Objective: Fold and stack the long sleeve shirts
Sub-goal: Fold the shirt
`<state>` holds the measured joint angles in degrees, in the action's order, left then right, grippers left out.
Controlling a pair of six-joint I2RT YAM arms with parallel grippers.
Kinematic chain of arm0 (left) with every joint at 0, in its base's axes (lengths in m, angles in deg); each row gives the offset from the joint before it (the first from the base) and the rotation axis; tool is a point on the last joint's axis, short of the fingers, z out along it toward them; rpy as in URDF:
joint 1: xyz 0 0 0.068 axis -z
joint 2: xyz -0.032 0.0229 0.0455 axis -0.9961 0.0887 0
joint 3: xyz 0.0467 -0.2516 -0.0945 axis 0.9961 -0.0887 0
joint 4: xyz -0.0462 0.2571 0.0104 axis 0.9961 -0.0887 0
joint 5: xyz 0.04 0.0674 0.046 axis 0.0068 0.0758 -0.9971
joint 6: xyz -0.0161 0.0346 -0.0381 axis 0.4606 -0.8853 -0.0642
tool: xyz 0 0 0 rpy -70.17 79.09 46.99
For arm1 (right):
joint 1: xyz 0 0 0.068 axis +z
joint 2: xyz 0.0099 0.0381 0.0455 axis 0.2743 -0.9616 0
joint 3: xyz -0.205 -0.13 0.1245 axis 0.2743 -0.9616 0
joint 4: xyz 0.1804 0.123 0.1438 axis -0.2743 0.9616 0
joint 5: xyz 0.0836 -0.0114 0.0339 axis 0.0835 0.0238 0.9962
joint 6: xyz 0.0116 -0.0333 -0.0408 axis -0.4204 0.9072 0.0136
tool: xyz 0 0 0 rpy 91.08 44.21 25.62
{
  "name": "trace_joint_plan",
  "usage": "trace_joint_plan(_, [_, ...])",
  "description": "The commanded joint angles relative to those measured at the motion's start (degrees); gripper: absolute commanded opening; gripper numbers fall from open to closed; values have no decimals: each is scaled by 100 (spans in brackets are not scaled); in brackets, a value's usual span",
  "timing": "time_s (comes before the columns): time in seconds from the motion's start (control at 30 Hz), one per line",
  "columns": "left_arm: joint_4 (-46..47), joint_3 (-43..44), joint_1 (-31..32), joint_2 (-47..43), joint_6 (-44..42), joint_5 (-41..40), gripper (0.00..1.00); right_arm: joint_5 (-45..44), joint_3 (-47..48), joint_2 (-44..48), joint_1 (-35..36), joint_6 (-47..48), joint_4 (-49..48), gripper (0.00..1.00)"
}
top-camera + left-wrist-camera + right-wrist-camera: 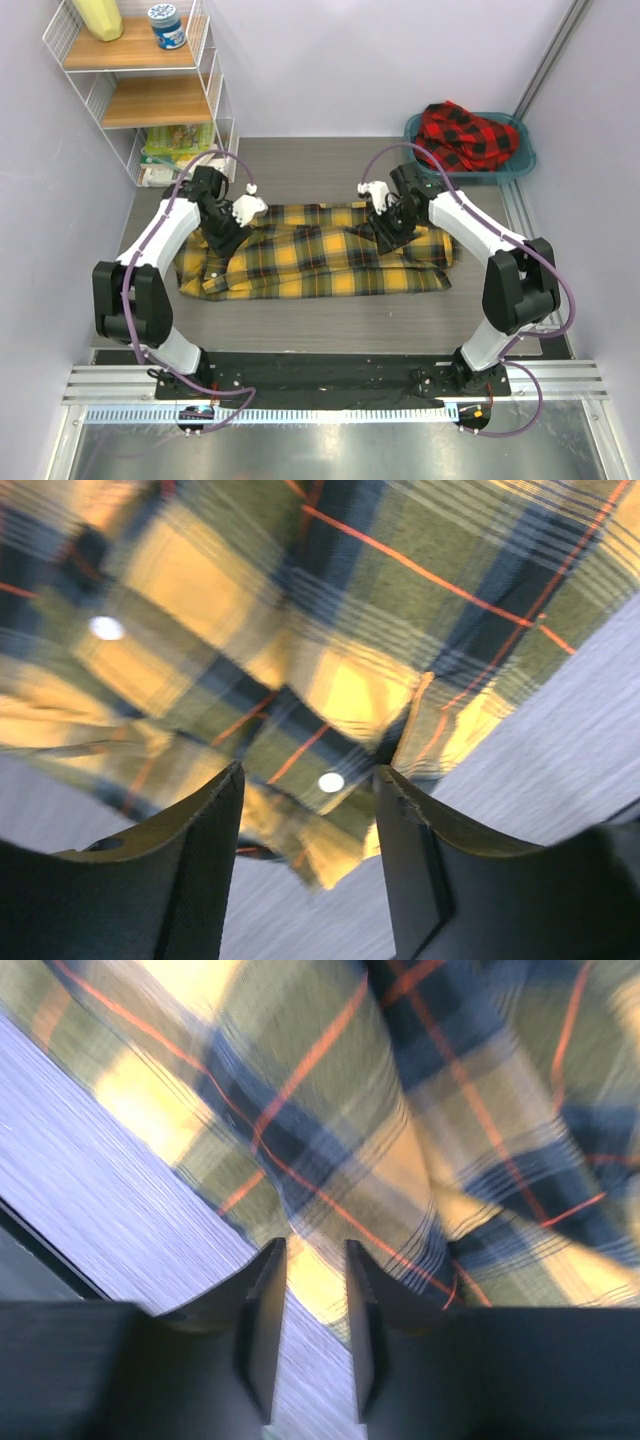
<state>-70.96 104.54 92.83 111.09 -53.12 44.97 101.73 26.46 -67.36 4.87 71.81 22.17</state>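
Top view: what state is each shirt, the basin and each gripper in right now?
yellow shirt: lying flat across the table, rumpled.
red shirt: crumpled in the basin.
basin: upright, holding the red shirt.
left gripper: open, empty, over the yellow shirt.
right gripper: narrowly open, empty, at the yellow shirt's edge.

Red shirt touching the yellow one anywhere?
Apart. Top view: the red shirt sits bunched in the teal basin at the far right, and bare table separates it from the yellow shirt.

Yellow-and-black shirt (330, 262): soft matt flannel cloth. Teal basin (526, 157): smooth plastic. Shelf boards (150, 100): wood.
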Motion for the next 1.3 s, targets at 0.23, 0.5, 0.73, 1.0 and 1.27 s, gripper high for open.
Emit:
trace_joint_plan(0.23, [387, -580, 587, 288, 555, -51, 59, -1463, -765, 6, 3, 500, -366, 45])
trace_joint_plan(0.5, [747, -449, 992, 596, 765, -482, 15, -2236, -800, -285, -199, 404, -823, 1])
trace_joint_plan(0.73, [1133, -185, 1238, 350, 863, -824, 2, -1808, -713, -267, -541, 166, -815, 1])
trace_joint_plan(1.0, [1117, -193, 1343, 491, 792, -869, 33, -903, -256, -706, -1060, -27, -473, 4])
trace_joint_plan(1.27, [845, -168, 1317, 780, 915, -790, 50, -419, 8, -698, -1069, -115, -95, 30])
